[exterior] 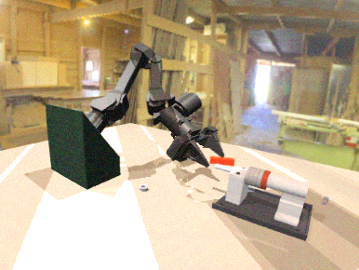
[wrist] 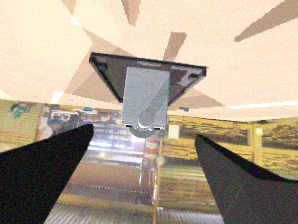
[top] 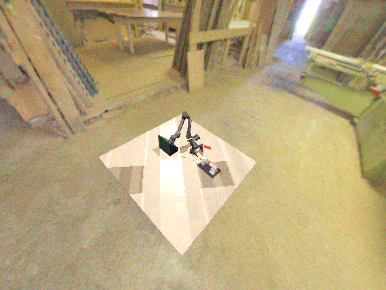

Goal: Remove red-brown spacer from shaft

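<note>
The fixture has a dark base, a near white support and a big white housing block on the far side. The red-brown spacer sits against the housing. Several pale grey spacers sit between it and the near support. The thin pale shaft sticks out of the near support toward my gripper. My gripper is open and empty, in front of the shaft's end and not touching it. Whether the shaft end reaches between the fingertips is unclear.
A bright red bar lies behind the shaft end. A dark green wedge-shaped block stands by the arm's base. A small metal ring lies on the table; another small grey piece is beyond the fixture.
</note>
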